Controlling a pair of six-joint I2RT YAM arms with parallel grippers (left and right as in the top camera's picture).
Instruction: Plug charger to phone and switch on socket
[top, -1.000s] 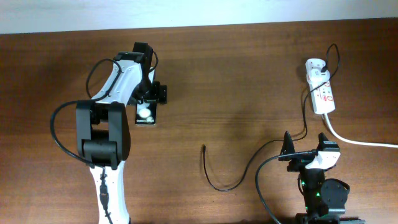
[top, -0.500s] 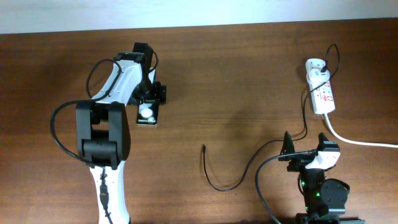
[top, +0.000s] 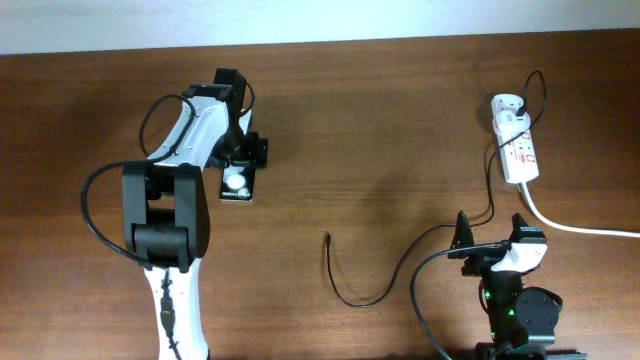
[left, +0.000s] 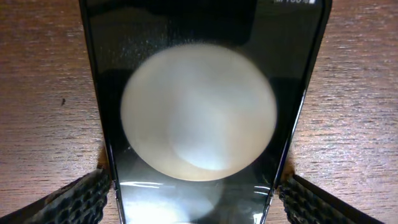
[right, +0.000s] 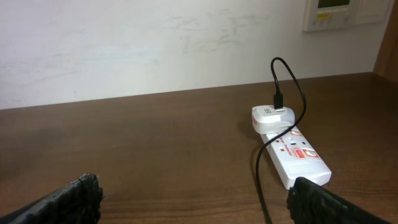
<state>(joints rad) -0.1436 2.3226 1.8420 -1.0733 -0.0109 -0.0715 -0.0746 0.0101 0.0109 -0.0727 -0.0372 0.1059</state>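
The black phone (top: 237, 184) lies flat on the table at the left, a white circle on its face. It fills the left wrist view (left: 199, 118). My left gripper (top: 244, 152) sits over its far end, and its fingers (left: 196, 208) are just outside both side edges of the phone. The charger's thin black cable (top: 350, 298) loops across the table; its plug tip (top: 328, 238) lies free at the centre. The cable runs to a white adapter (top: 506, 104) plugged into the white socket strip (top: 522, 155). My right gripper (top: 490, 238) is open and empty at the front right, with the socket (right: 298, 158) ahead of it.
The socket's thick white cord (top: 580, 228) runs off to the right edge. A pale wall (right: 155, 43) stands behind the table's far edge. Thick black robot cables (top: 95, 215) hang by the left arm.
The phone has shifted very slightly to the right between the left fingers. The right arm and the cable have not moved.
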